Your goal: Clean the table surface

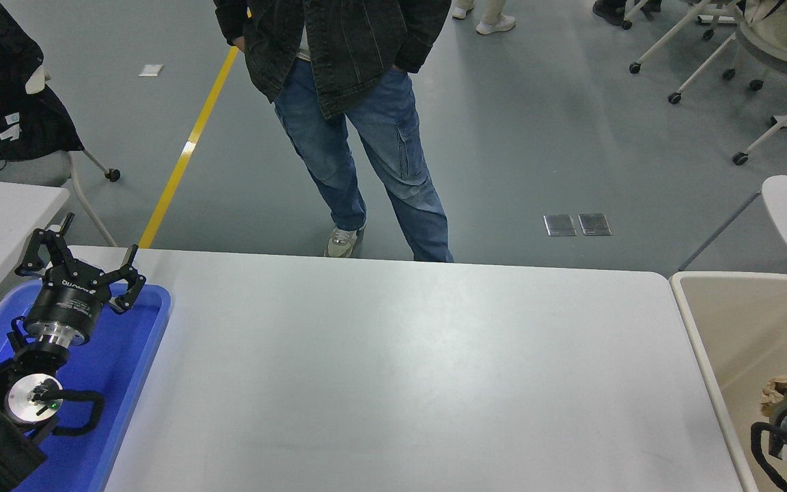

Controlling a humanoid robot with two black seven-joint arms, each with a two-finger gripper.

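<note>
Bare tabletop, right arm low over the bin at 4 o'clock.

Table surface (400,369) filling the middle of the view, nothing seen lying on it. Right gripper (776,396) inside the beige bin (701,342), a crumpled tan scrap (772,391) at its tip; open or closed, cannot tell. Left gripper (83,263) parked at 8 o'clock over the blue tray (127,362), fingers spread apart. Risk, as a judgement: scrap clinging on release, or the wrist clipping the bin wall while lifting out.
</note>
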